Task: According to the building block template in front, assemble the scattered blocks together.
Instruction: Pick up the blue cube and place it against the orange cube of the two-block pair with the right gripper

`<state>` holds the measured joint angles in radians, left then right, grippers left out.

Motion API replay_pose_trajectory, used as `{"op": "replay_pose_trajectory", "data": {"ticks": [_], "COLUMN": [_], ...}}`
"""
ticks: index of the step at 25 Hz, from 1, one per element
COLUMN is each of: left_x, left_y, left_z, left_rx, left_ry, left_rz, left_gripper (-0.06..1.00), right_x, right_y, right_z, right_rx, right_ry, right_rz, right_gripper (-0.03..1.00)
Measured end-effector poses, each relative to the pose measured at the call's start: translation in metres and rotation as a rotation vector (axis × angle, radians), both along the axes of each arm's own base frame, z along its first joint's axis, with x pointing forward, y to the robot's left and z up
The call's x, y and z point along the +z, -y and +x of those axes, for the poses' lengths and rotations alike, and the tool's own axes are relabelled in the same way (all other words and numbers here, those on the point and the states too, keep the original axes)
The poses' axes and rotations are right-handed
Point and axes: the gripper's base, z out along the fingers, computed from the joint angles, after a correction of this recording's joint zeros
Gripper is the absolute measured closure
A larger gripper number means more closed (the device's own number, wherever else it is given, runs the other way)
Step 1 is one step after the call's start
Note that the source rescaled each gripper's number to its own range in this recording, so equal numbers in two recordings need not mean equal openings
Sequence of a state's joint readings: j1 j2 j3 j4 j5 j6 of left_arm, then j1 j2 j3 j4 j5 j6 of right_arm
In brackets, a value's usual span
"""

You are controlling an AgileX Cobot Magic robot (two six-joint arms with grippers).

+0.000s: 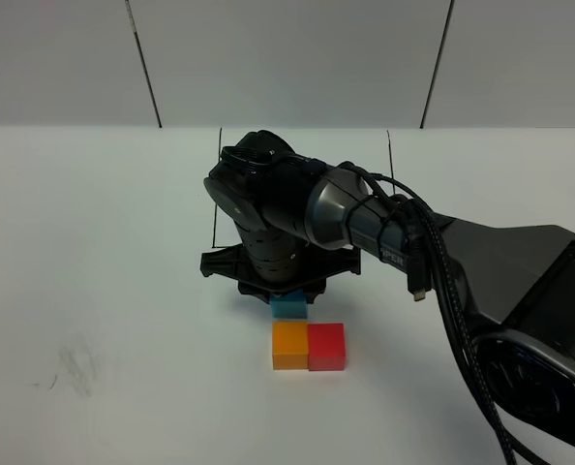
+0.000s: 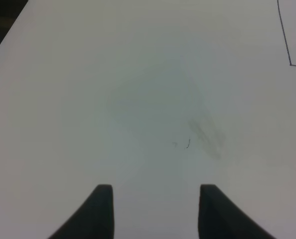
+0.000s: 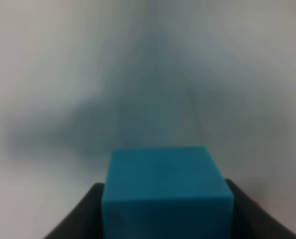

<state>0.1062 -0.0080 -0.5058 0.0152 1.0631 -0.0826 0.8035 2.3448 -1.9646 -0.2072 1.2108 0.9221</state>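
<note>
The light blue cube (image 1: 288,307) sits between the fingers of my right gripper (image 1: 287,294), directly behind the orange cube (image 1: 290,346). The red cube (image 1: 327,347) touches the orange cube's right side. In the right wrist view the blue cube (image 3: 167,194) fills the gap between the dark fingers (image 3: 85,214), and the gripper (image 3: 168,221) is shut on it. I cannot tell whether the blue cube rests on the table. The right arm hides the template's cubes; only parts of its black frame line (image 1: 216,199) show. My left gripper (image 2: 155,211) is open and empty over bare table.
The right arm's body (image 1: 365,223) reaches from the right across the middle of the white table (image 1: 94,242). A faint grey smudge (image 1: 75,366) marks the table at front left; it also shows in the left wrist view (image 2: 205,134), with a frame line corner (image 2: 286,45).
</note>
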Motion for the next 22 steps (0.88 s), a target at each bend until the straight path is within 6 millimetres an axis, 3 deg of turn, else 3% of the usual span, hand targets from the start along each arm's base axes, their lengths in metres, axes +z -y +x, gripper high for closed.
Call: {"op": "replay_pose_trajectory", "data": {"ticks": [22], "left_x": [0.0], "left_y": [0.0], "left_z": [0.0], "left_rx": [0.0], "left_ry": [0.0], "left_rz": [0.0], "left_gripper": [0.94], "right_x": [-0.021], "right_y": [0.002], "right_z": [-0.007], "right_rx": [-0.026], "right_ry": [-0.069], "right_rz": [-0.017], "right_gripper": [0.95]}}
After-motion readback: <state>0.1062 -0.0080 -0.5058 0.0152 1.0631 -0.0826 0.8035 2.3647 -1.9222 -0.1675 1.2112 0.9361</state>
